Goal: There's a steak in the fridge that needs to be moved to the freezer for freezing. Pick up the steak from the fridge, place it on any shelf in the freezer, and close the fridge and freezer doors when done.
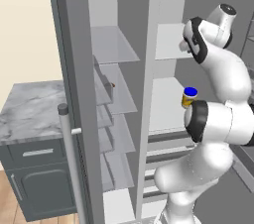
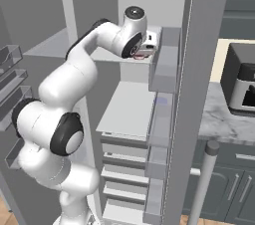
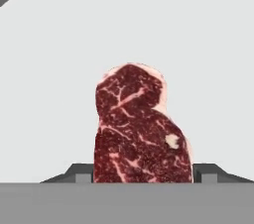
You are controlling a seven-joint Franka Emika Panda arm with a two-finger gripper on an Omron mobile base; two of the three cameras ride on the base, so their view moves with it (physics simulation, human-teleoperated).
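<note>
Gripper (image 3: 143, 178) clamping flat marbled red steak (image 3: 141, 129) on white fridge shelf (image 3: 49, 94); I'm still needing freezer placement, doors closing.

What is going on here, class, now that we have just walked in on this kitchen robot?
The white arm has reached into the fridge, whose door, like the freezer's, stands open. Its gripper sits at an upper white shelf, with its fingertips on either side of the steak, shut on it. The steak appears to lie on that shelf, not yet lifted. A blue-lidded jar stands on the fridge shelf below.
</note>
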